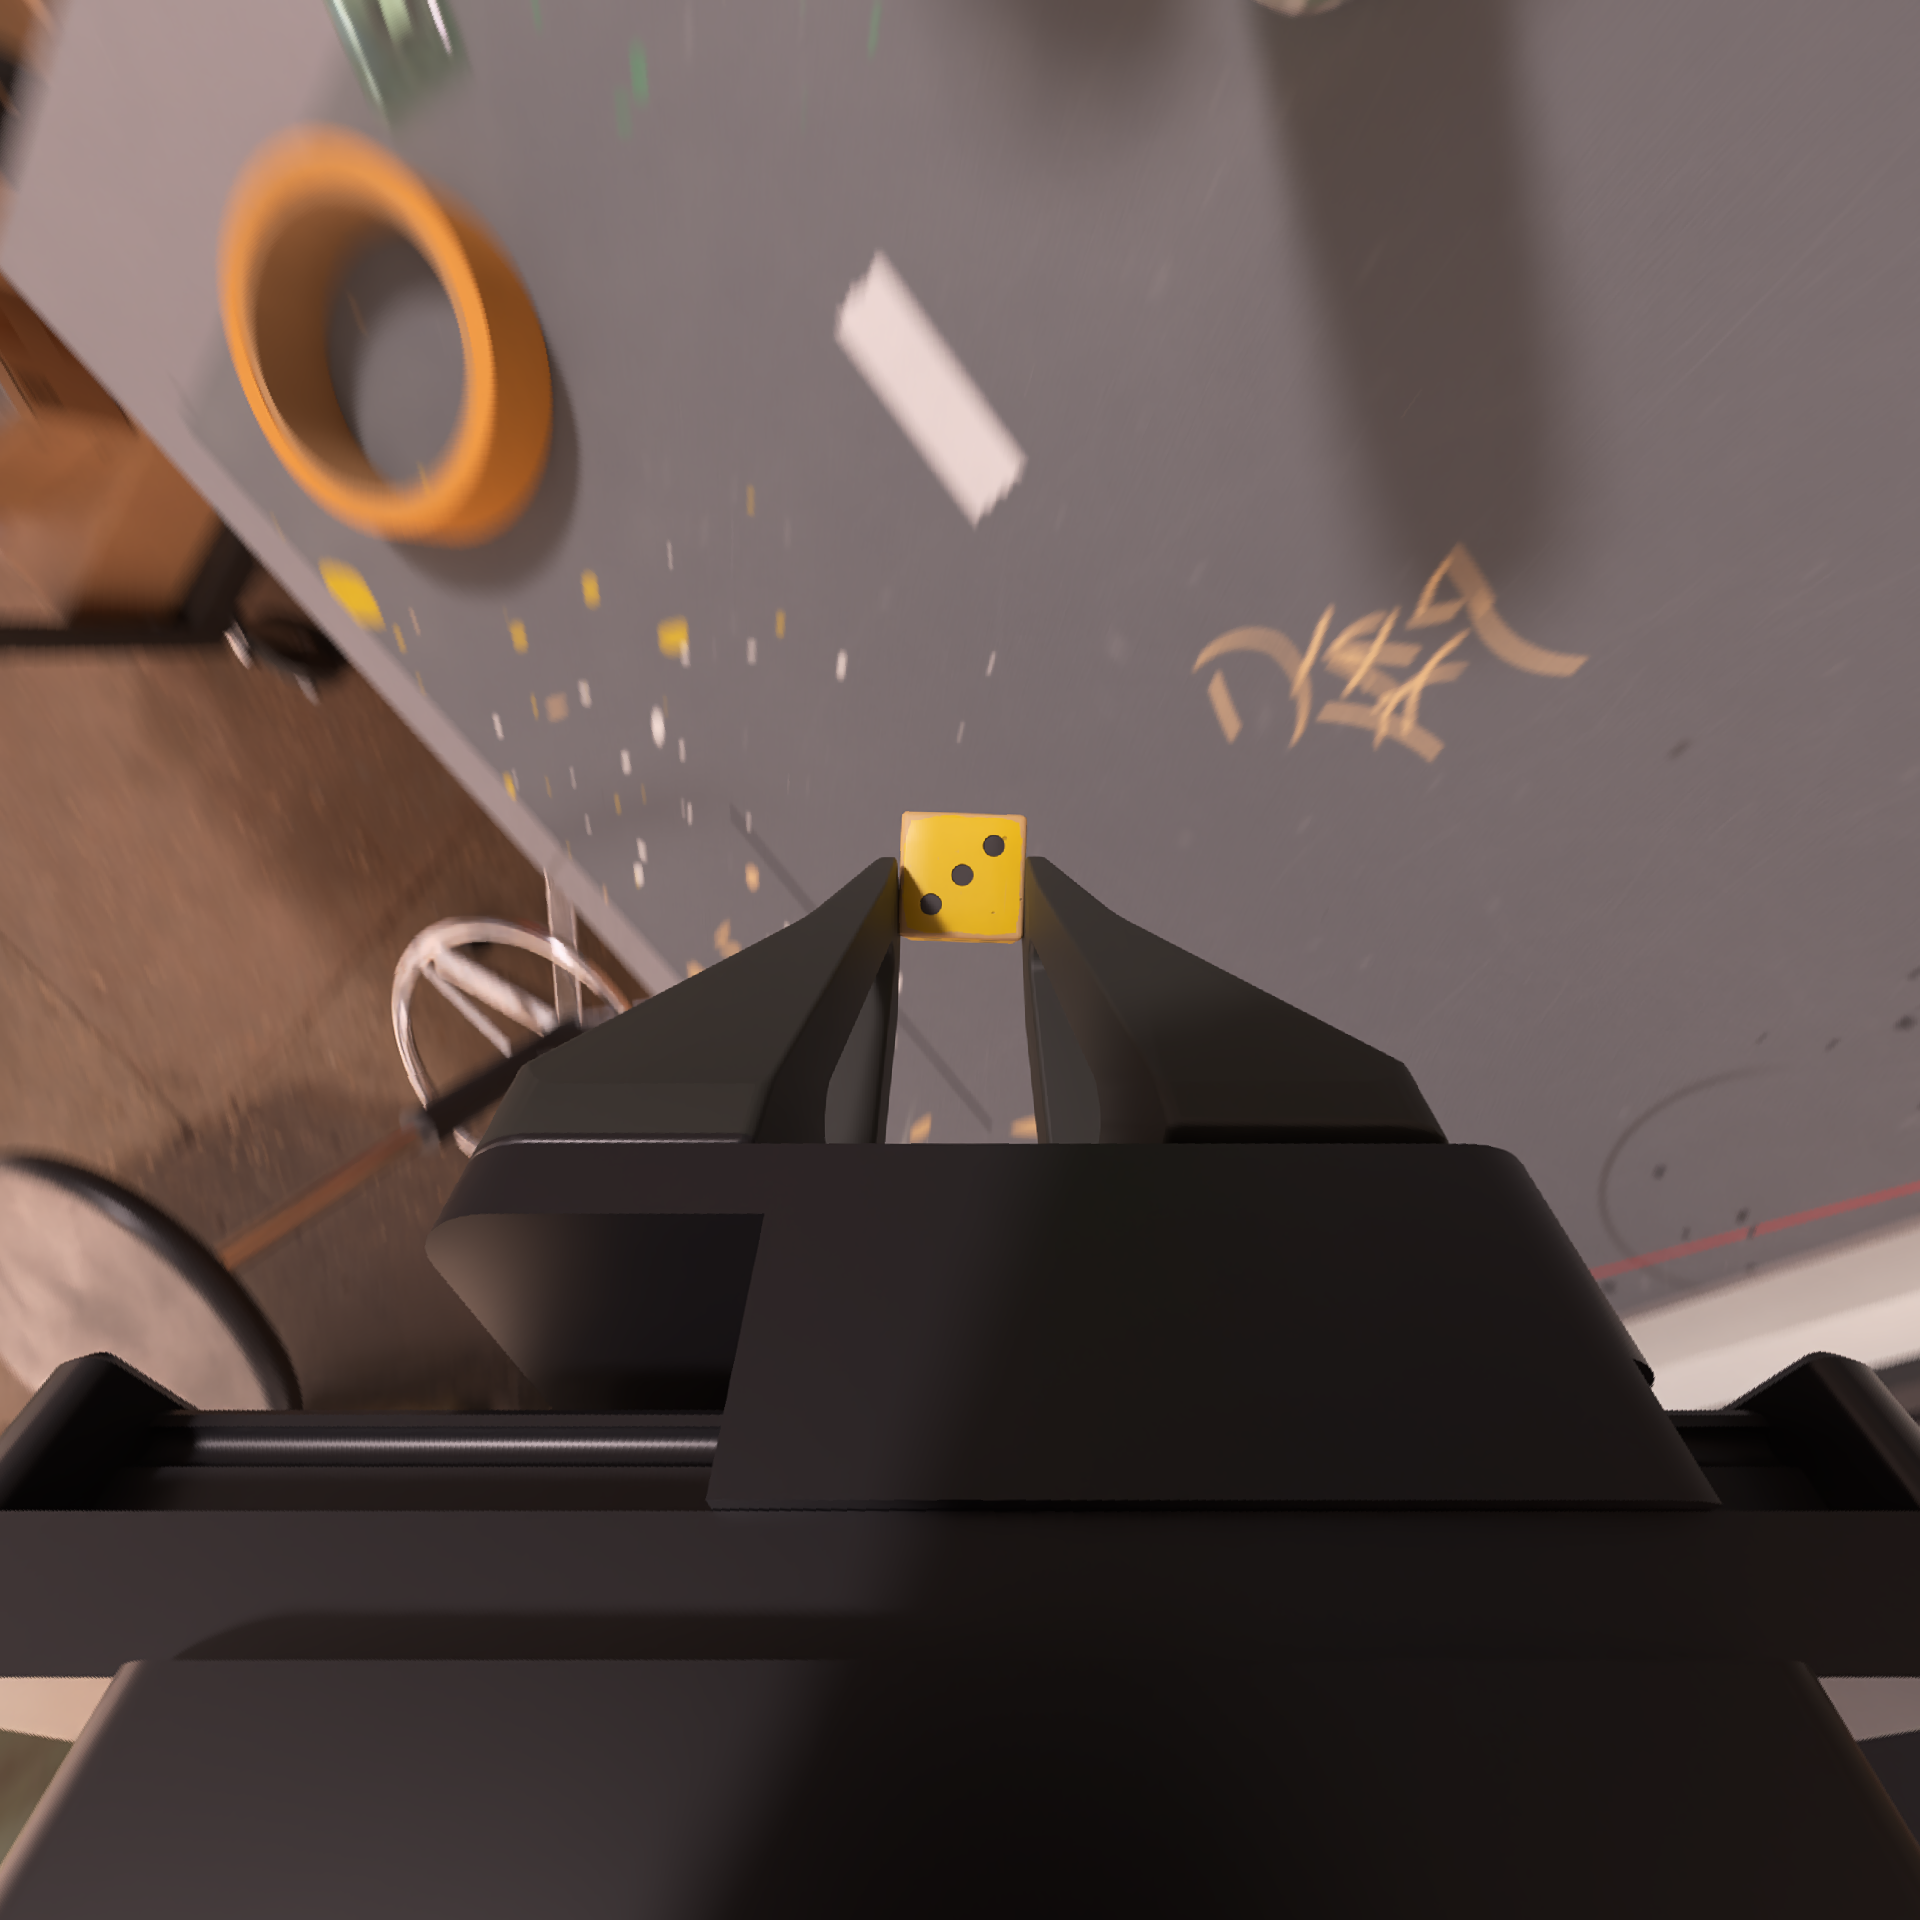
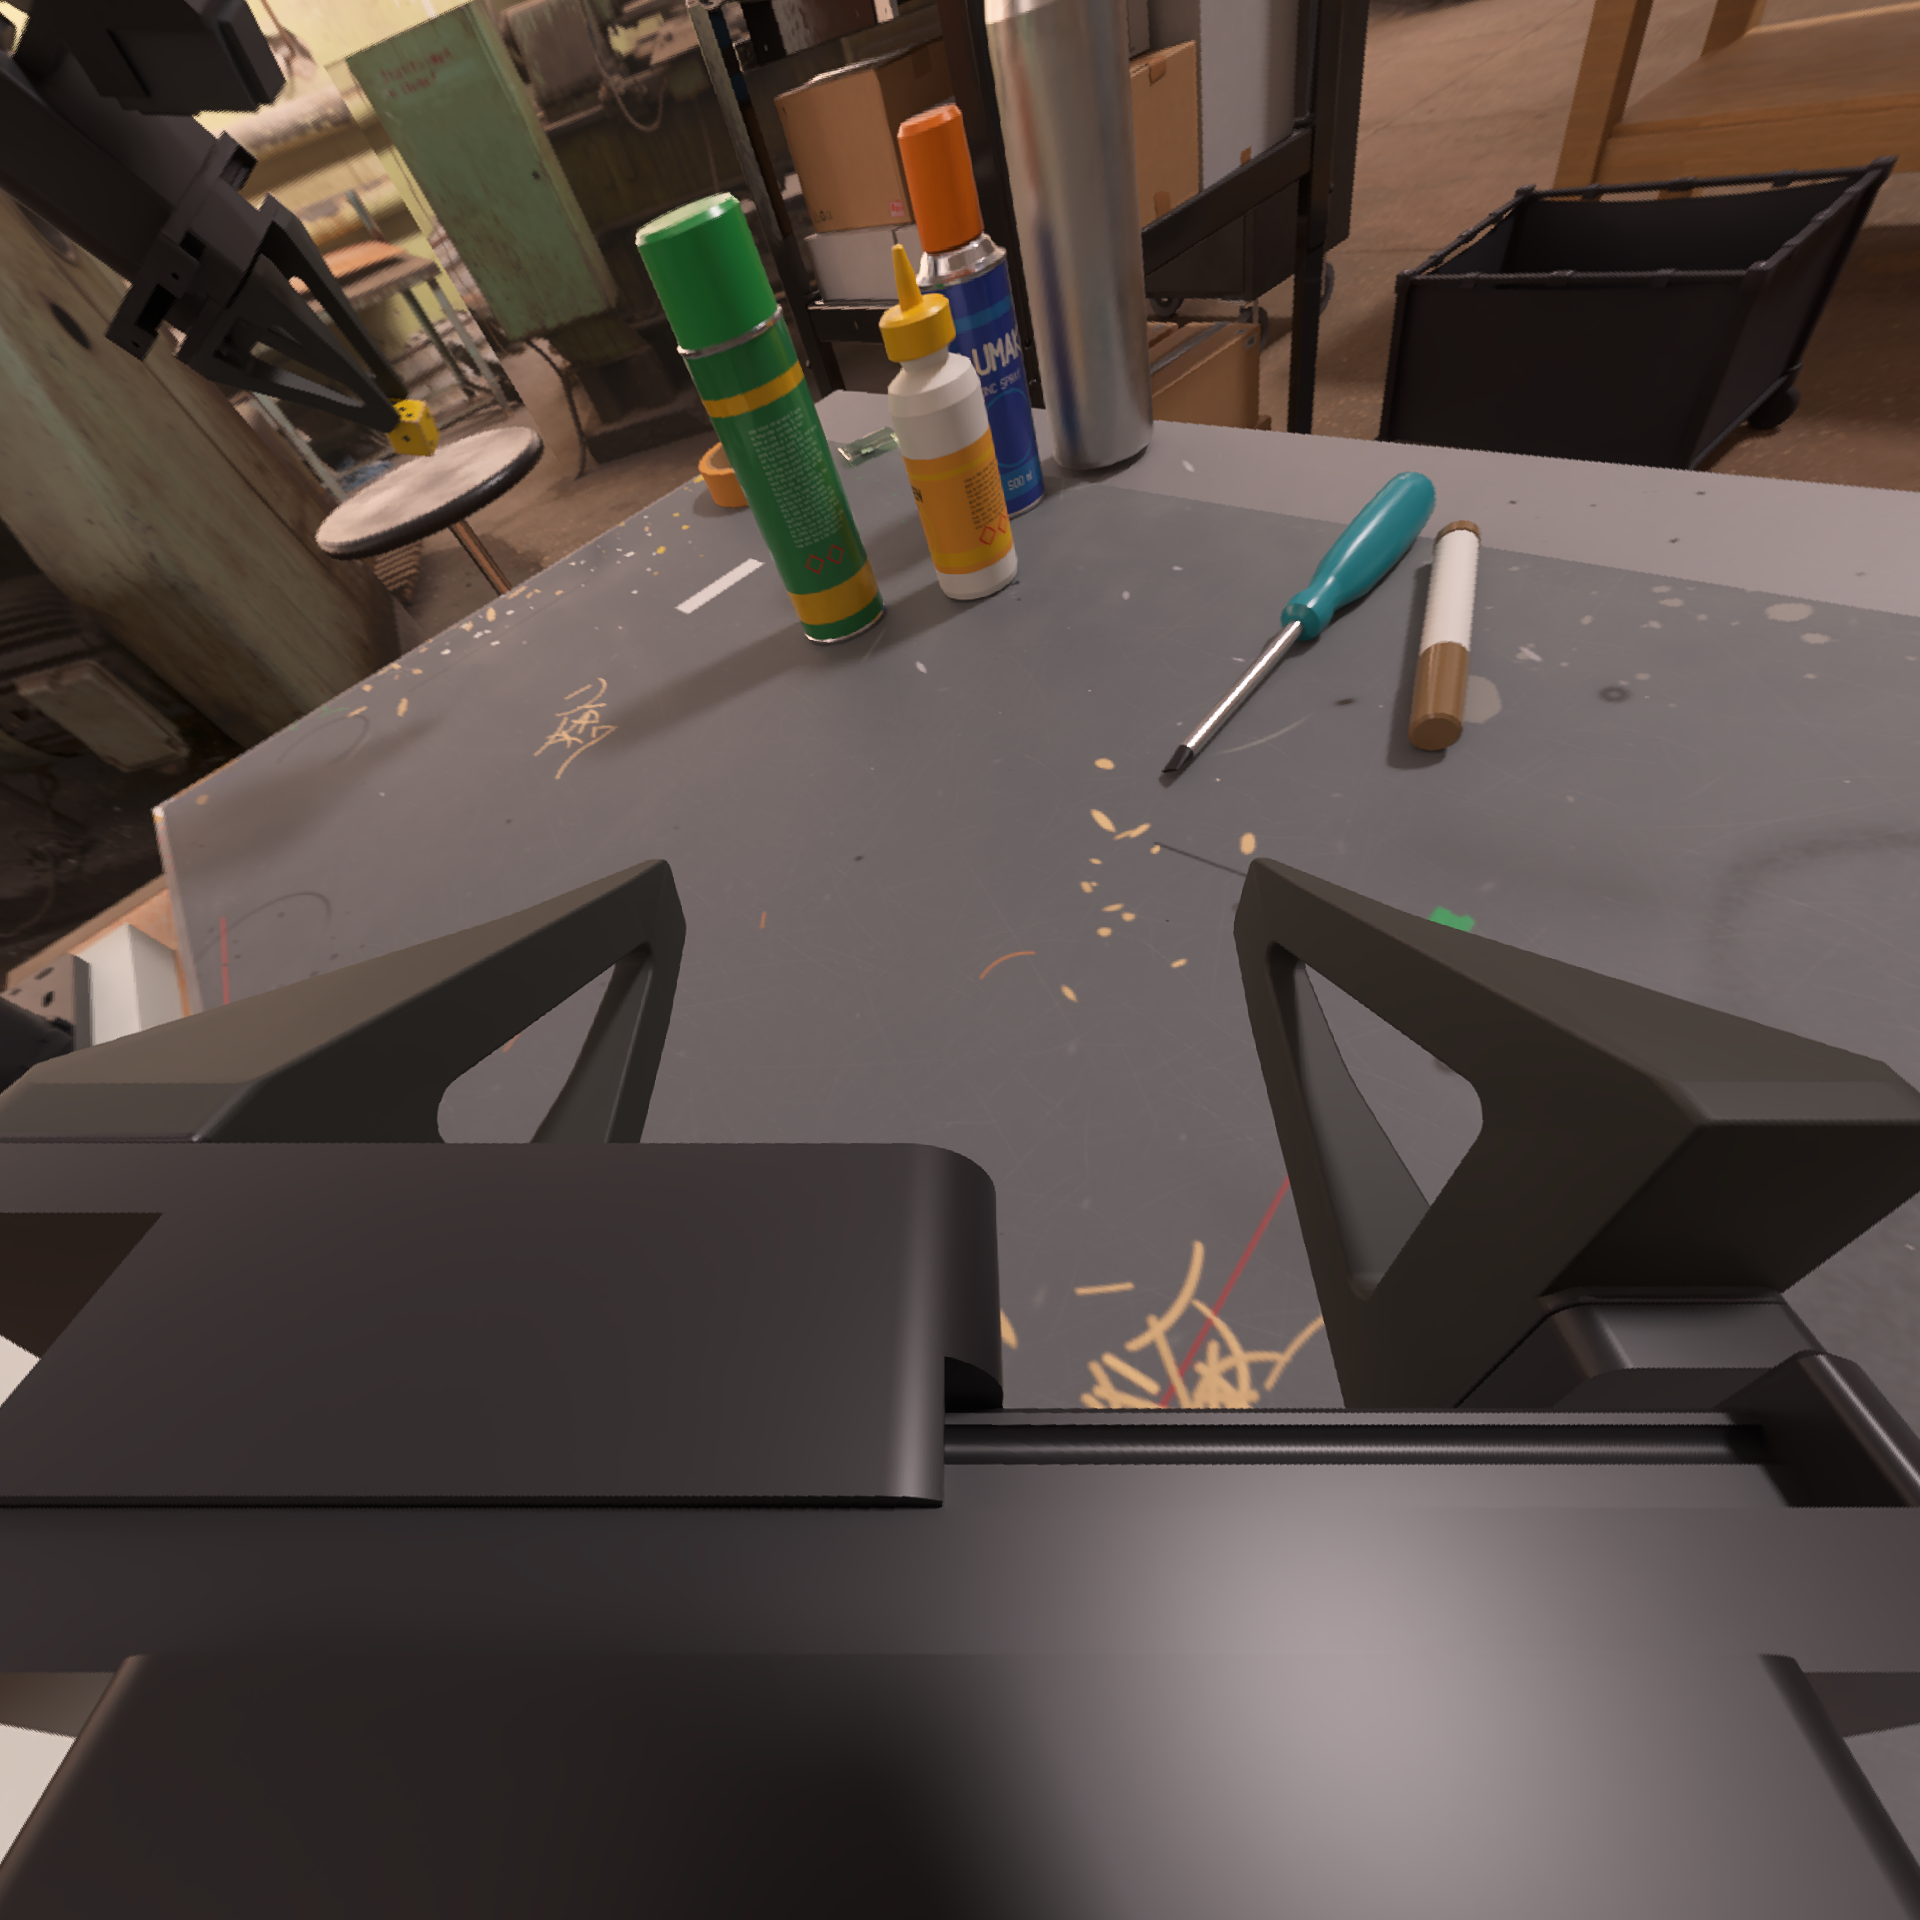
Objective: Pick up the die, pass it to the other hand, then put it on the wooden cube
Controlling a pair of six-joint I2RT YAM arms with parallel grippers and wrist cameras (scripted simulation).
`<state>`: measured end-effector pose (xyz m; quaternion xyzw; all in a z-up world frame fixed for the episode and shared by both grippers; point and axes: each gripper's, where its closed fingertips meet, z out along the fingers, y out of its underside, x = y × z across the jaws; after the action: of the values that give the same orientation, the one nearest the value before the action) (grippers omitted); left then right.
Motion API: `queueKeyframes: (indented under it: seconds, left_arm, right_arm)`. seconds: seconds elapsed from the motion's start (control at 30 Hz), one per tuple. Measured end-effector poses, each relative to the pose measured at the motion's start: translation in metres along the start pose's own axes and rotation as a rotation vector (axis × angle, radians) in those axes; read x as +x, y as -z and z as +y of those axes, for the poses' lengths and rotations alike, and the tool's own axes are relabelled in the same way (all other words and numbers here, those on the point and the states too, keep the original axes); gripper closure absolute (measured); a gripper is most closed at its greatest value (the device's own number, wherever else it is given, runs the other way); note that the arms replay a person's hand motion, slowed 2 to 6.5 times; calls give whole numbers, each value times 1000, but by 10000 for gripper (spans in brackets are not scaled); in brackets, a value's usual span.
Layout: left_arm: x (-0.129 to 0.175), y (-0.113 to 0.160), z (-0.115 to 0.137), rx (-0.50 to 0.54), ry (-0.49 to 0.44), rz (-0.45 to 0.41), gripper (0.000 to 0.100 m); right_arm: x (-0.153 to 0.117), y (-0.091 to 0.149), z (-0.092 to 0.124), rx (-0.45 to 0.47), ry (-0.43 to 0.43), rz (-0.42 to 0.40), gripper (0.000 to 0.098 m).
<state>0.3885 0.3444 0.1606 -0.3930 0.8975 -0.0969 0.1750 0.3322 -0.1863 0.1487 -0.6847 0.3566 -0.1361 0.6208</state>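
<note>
My left gripper (image 1: pixel 962 896) is shut on the yellow die (image 1: pixel 962 878), held at the fingertips well above the grey table (image 1: pixel 1351 312); a face with three black dots faces the camera. In the right wrist view the left gripper (image 2: pixel 400 421) shows at the far upper left, high in the air, with the die (image 2: pixel 414 427) between its tips. My right gripper (image 2: pixel 956 904) is open and empty, low over the table's near middle. No wooden cube shows in either view.
A green spray can (image 2: pixel 764 426), a white glue bottle (image 2: pixel 948 457), a blue spray can (image 2: pixel 987 343) and a silver cylinder (image 2: pixel 1070 229) stand at the back. A teal screwdriver (image 2: pixel 1320 603) and a marker (image 2: pixel 1446 634) lie right. An orange tape roll (image 1: pixel 384 332) lies near the table's edge.
</note>
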Motion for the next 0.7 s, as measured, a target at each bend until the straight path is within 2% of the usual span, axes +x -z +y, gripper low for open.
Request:
queueKeyframes:
  seconds: [0.23,0.37,0.57,0.7]
  left_arm:
    - [62,35,-94,480,-166,-6,803]
    - [108,54,-135,724,-234,40,802]
    - [180,72,-175,1006,-303,185,802]
    - [222,75,-191,1143,-358,256,802]
  right_arm:
    - [-16,-10,-17,9,-82,-65,47]
    - [-29,-17,-28,11,-157,-128,45]
    - [-51,-31,-38,-20,-308,-255,43]
    - [-65,-40,-40,-53,-443,-363,46]
